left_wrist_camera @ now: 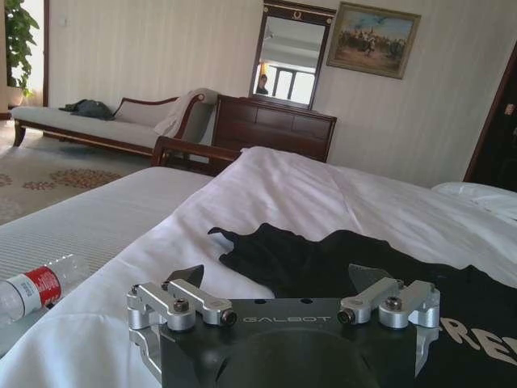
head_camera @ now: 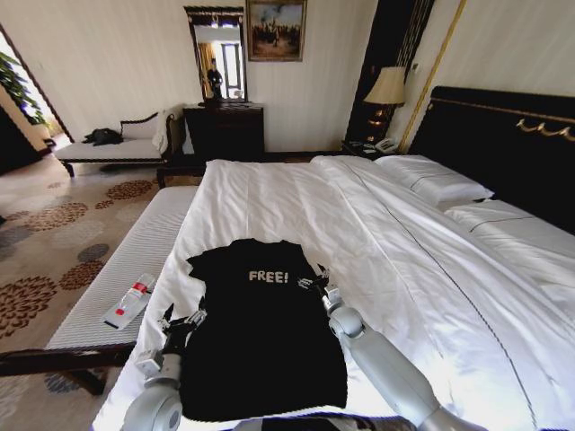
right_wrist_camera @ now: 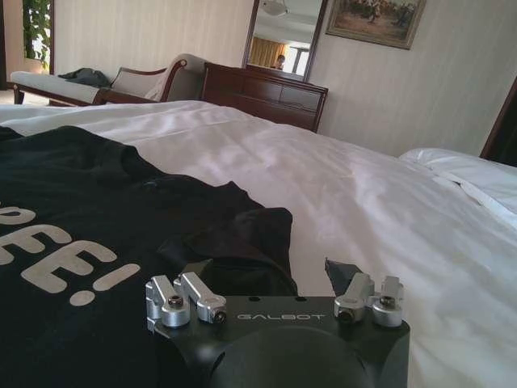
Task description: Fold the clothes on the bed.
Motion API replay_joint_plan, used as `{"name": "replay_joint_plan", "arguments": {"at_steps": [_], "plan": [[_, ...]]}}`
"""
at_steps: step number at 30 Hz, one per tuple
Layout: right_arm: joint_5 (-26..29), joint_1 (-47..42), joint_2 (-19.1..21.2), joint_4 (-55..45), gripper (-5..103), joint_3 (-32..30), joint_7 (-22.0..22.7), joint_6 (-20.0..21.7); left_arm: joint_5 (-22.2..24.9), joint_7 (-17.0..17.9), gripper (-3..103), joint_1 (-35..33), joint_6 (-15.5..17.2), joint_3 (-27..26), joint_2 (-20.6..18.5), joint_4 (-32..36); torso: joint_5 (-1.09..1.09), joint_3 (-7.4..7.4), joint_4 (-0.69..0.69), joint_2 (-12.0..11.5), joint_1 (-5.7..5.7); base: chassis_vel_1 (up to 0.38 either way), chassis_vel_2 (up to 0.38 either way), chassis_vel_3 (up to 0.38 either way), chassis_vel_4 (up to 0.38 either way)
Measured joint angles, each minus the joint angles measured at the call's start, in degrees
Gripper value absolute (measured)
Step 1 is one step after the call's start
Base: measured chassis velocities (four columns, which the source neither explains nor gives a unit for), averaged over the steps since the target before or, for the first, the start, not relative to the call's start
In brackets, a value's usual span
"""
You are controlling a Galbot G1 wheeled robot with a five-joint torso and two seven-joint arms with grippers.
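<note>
The clothes are one black T-shirt (head_camera: 260, 337) with white "FREE!" lettering, lying flat near the foot of the bed (head_camera: 404, 242). My left gripper (head_camera: 184, 321) is open at the shirt's left edge, just below the left sleeve (left_wrist_camera: 266, 250). That sleeve lies crumpled on the white sheet right ahead of the open left gripper (left_wrist_camera: 279, 276). My right gripper (head_camera: 314, 283) is open at the right sleeve, beside the lettering. In the right wrist view the right gripper (right_wrist_camera: 271, 271) straddles the bunched sleeve edge (right_wrist_camera: 242, 230), one finger over black fabric and the other over the sheet.
A striped bench (head_camera: 135, 260) runs along the bed's left side with a water bottle (head_camera: 130, 301) lying on it. Pillows (head_camera: 436, 184) and the dark headboard (head_camera: 503, 135) are at the right. A chaise (head_camera: 117, 144) and a dresser (head_camera: 225, 130) stand against the far wall.
</note>
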State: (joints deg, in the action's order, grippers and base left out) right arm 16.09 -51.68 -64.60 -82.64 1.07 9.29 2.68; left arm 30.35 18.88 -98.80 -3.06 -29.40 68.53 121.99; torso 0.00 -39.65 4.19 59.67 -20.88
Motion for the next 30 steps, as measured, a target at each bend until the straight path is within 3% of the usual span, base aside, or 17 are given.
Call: {"name": "replay_joint_plan", "arguments": {"at_steps": [2, 21, 23, 27, 30], "plan": [[0.0, 0.8, -0.1, 0.9, 76, 0.6, 0.1, 0.0, 0.7, 0.4, 100, 0.0, 0.3, -0.1, 0.1, 0.2, 0.0, 0.0, 0.0, 0.0, 0.0, 0.0, 0.0, 0.0, 0.0], [-2.3, 4.4, 0.7, 3.3, 72, 4.5, 0.8, 0.1, 1.2, 0.5, 100, -0.1, 0.3, -0.7, 0.2, 0.6, 0.0, 0.0, 0.0, 0.0, 0.0, 0.0, 0.0, 0.0, 0.0], [-2.2, 4.8, 1.1, 3.5, 61, 5.2, 0.9, 0.3, 1.3, 0.5, 100, 0.0, 0.3, -0.8, 0.2, 0.6, 0.0, 0.0, 0.0, 0.0, 0.0, 0.0, 0.0, 0.0, 0.0], [-2.4, 5.4, 1.5, 4.1, 51, 6.0, 0.9, 0.3, 1.4, 0.4, 100, -0.1, 0.2, -1.0, 0.3, 0.6, 0.0, 0.0, 0.0, 0.0, 0.0, 0.0, 0.0, 0.0, 0.0], [-2.5, 5.9, 2.0, 4.4, 34, 6.6, 0.9, 0.3, 1.5, 0.2, 100, -0.2, 0.1, -1.1, 0.4, 0.6, 0.01, 0.0, 0.0, 0.0, 0.0, 0.0, 0.0, 0.0, 0.0]]}}
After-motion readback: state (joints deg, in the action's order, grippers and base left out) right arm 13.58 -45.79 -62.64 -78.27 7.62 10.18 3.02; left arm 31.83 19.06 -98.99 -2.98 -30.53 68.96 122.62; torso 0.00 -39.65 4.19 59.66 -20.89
